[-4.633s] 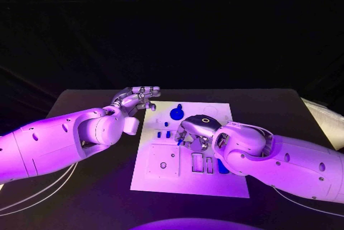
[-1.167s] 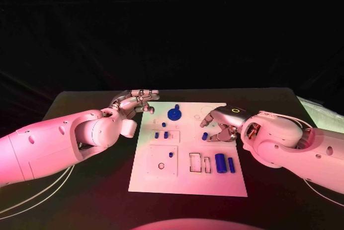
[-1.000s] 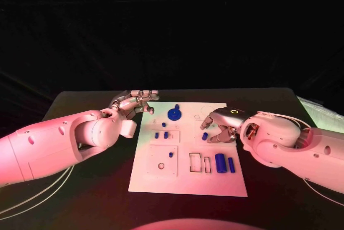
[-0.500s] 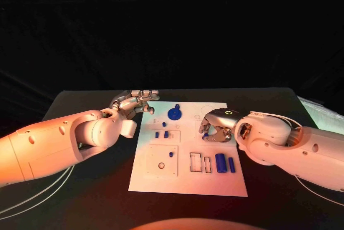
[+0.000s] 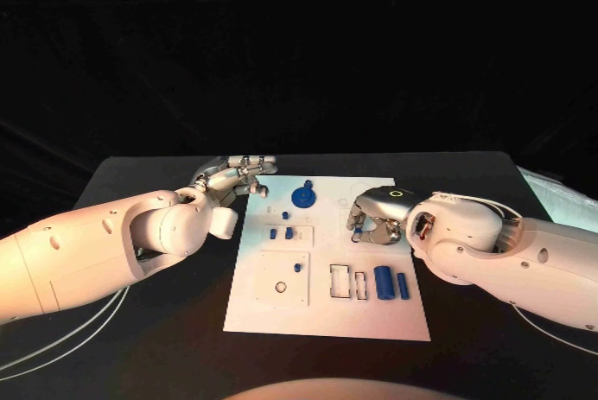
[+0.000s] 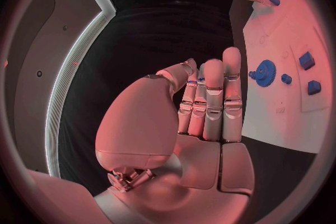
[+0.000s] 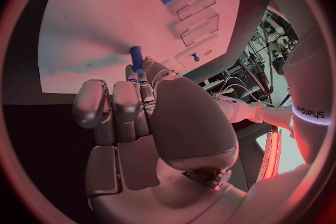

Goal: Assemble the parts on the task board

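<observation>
A: Head view first. Where's the right hand (image 5: 374, 219)?
B: Right of centre, over the board (image 5: 327, 318), fingers closed on a small blue peg (image 5: 357, 231). The peg sits at the hand's left side, long axis roughly upright.

A: And the left hand (image 5: 237, 174)?
B: At the board's upper-left corner, over the table (image 5: 149, 171), holding nothing. So the right hand is plainly the nearer one to the sockets in the board's middle.

A: Other parts?
B: A gear (image 5: 304, 195) near the top of the board, and a fat cylinder (image 5: 383, 282) with a slimmer one beside it lower right, both lying lengthwise down the board.

A: Left wrist view?
B: Fingers straight and side by side, palm bare.

A: Right wrist view?
B: The peg's tip pokes out past the fingertips (image 7: 143, 75), pointing at the board. I judge the next move is to lower it into a hole.

A: Versus the earlier frames?
B: Half a second ago, about the same. A second ago the hand sat further right, fingers looser round the peg.
</observation>
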`<act>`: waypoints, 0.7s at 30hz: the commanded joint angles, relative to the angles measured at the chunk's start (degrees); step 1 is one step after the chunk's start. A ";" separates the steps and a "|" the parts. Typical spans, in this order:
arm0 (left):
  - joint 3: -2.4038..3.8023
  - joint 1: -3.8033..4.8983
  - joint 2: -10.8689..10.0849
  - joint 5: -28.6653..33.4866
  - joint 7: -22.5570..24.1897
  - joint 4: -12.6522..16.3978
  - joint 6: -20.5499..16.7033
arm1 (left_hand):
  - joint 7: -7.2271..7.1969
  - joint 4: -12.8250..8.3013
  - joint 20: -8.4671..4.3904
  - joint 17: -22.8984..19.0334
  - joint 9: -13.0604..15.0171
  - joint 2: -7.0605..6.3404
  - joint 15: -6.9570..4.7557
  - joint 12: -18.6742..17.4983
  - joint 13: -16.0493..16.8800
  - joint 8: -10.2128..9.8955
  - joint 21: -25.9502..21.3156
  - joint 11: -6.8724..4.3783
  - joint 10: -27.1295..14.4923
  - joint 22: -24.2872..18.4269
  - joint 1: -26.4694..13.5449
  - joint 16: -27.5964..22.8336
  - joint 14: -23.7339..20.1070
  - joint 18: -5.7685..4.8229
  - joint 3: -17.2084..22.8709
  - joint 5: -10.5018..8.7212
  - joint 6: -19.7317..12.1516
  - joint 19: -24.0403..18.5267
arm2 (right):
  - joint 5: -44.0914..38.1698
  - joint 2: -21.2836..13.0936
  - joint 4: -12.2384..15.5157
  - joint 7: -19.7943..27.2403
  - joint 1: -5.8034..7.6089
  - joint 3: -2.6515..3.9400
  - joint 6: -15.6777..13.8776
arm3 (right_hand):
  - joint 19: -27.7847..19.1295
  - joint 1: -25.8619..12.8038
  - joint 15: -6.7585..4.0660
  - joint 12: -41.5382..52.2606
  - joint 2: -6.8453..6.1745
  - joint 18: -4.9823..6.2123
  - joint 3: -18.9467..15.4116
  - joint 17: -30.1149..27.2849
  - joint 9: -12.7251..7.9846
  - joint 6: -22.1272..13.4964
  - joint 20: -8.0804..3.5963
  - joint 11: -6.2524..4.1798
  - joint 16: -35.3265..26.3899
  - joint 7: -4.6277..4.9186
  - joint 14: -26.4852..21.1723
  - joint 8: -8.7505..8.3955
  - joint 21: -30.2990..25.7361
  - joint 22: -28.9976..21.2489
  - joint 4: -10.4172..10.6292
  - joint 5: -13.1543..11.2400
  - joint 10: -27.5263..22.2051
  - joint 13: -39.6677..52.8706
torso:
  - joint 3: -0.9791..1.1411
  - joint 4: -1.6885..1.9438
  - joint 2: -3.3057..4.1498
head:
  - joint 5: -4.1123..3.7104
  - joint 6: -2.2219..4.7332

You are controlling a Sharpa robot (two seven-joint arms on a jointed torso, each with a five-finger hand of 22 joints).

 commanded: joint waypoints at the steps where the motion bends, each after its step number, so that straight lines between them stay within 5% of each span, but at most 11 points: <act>1: 0.04 -0.01 0.04 -0.23 0.18 0.08 1.13 | 0.08 0.14 -0.13 -0.05 -0.08 0.20 -0.07 0.29 0.06 0.18 -0.15 0.03 -0.35 -0.07 0.14 -0.10 -0.43 1.09 -0.33 0.37 -0.27 -0.32 | -1.57 0.05 -0.24 -0.35 -0.26 -0.16 1.22 | 0.00 -0.56 -0.06 -0.69 -1.25 -0.30 0.59 -0.19 -0.11 -0.16 0.33 0.02 -0.17 0.28 0.71 -0.29 -0.01 -0.16 0.03 -0.24 -0.14 -0.10 | 0.01 -0.03 0.00 | -0.04 -0.02; 21: 0.04 -0.03 -0.05 -0.23 0.15 0.06 1.02 | 0.15 0.14 -0.08 -0.26 -0.10 0.34 -0.01 0.51 0.05 0.23 -0.33 0.11 -0.61 -0.20 0.03 -0.09 -0.59 1.07 -0.57 0.38 -0.43 -0.37 | -0.74 0.24 -0.60 -0.04 -0.56 -0.17 3.74 | -0.03 -1.03 -0.13 -1.17 -2.03 -0.29 2.03 -0.14 -0.31 -0.69 0.41 -0.13 -0.11 0.22 0.69 -0.50 0.05 -0.06 -0.05 -0.59 1.25 0.07 | -0.02 0.02 -0.01 | -0.13 -0.25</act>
